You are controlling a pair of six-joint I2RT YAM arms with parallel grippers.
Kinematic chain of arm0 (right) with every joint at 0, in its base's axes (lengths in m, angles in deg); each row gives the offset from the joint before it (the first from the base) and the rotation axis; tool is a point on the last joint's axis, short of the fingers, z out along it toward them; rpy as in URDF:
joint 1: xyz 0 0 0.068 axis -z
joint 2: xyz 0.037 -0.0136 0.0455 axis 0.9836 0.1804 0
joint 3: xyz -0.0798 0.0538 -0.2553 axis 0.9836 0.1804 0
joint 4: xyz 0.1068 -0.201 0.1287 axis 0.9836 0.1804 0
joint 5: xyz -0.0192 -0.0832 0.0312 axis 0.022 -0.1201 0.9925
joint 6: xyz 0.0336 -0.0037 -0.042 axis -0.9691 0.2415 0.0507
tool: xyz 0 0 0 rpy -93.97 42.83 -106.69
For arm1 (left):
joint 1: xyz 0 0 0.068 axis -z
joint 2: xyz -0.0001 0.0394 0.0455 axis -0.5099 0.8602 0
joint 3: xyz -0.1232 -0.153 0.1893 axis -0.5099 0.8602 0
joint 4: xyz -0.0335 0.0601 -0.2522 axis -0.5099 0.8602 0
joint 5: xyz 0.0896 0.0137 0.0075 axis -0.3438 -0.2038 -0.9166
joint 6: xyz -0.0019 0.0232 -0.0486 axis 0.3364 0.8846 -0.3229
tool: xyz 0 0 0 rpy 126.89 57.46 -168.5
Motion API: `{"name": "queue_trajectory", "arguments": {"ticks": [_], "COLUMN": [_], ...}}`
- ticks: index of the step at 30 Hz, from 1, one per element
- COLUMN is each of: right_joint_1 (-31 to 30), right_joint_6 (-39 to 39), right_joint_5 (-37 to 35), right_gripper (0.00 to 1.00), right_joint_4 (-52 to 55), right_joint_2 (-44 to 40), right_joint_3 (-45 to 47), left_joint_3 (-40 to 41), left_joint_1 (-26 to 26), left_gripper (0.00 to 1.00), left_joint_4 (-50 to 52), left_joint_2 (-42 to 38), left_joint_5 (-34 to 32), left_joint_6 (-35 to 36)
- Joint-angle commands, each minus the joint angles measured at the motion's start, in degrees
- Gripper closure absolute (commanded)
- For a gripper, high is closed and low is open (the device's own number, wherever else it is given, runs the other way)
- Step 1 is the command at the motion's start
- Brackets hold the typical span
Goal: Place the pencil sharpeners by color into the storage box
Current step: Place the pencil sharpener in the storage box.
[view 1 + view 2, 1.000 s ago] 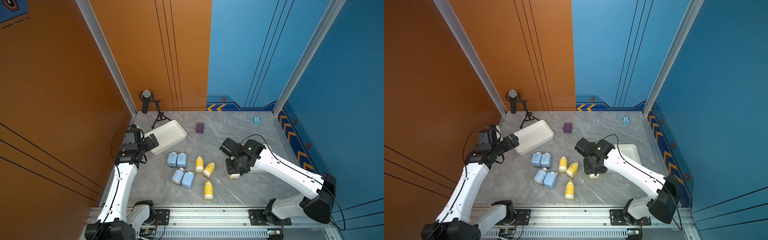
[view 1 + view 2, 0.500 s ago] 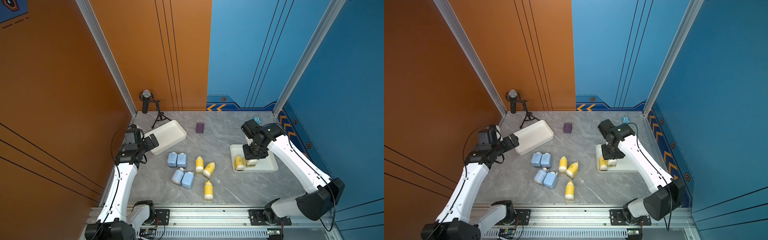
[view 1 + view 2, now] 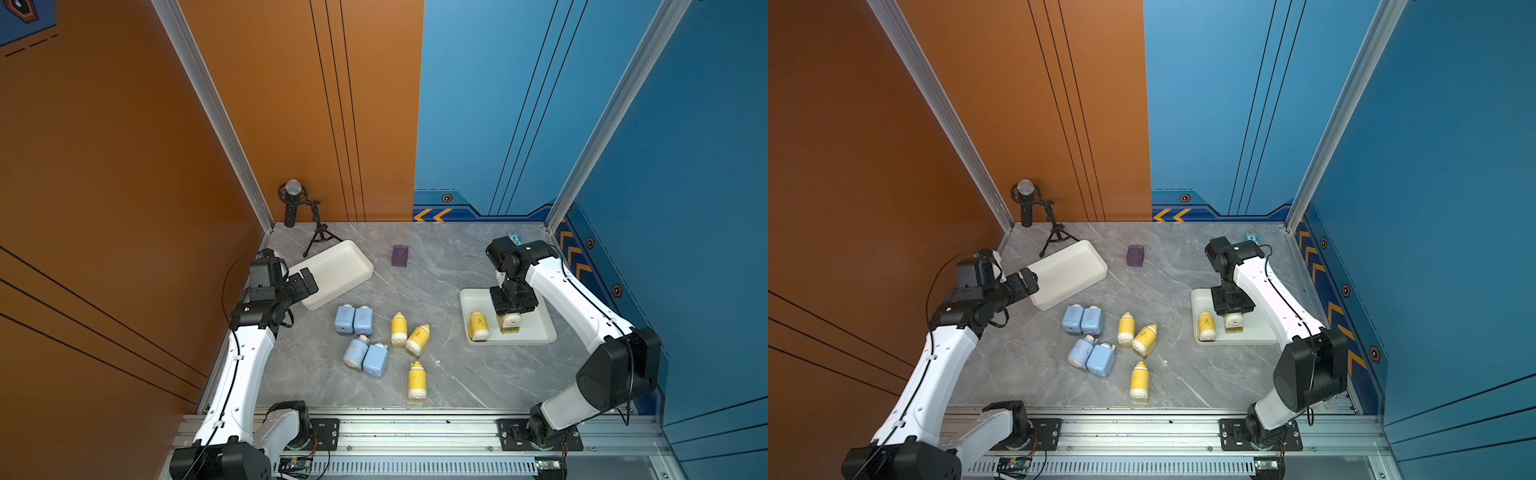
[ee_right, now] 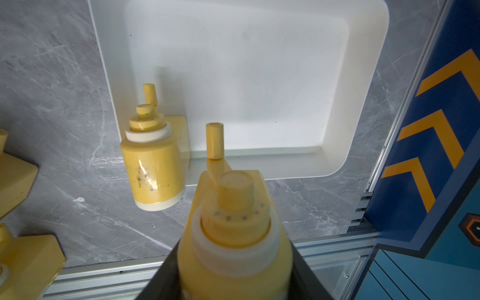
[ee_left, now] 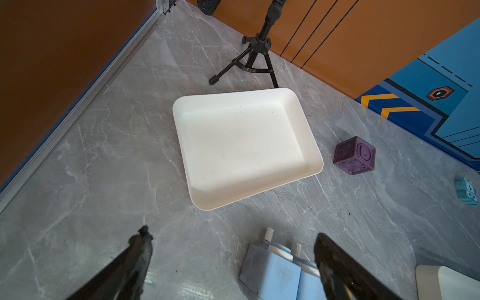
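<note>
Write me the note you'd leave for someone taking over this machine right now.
Left gripper: open, holding nothing, near the left tray, which has nothing in it.
Right gripper: shut on a yellow sharpener, above the right tray.
Done: a second yellow sharpener lies in that tray.
Left: set the held one down; three yellow sharpeners and four blue sharpeners lie on the table, the blues probably bound for the left tray.

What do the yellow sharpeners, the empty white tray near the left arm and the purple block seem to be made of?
Yellow sharpeners: likely hard plastic, glossy; glints on the body.
White tray: probably plastic, matte; even dull surface, rounded moulded corners.
Purple block: perhaps rubber or foam, matte; embossed faces, no shine.
</note>
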Motion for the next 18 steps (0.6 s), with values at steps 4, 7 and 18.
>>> {"name": "queue_trajectory", "arguments": {"ticks": [4,7,18], "right_joint_1": [2.0,2.1,2.6], "right_joint_6": [2.4,2.7,0.7], "right_joint_5": [0.0,0.2,1.7], "right_gripper": [0.68,0.68,0.68], "right_joint_4": [-3.4,-4.2,-7.0], "right_joint_2": [2.5,3.2,6.3], "right_joint_3": [2.1,2.3,3.1], "left_joint_3": [0.5,0.6,0.6], "left_joint_1": [0.1,0.1,0.7], "left_gripper": [0.02,0.02,0.02], "left_joint_4": [0.5,0.5,0.5], "left_joint_2": [-0.5,-0.5,-0.6], "left_joint_5": [1.1,0.9,0.5], "left_joint_6": [0.1,0.2,0.4]}}
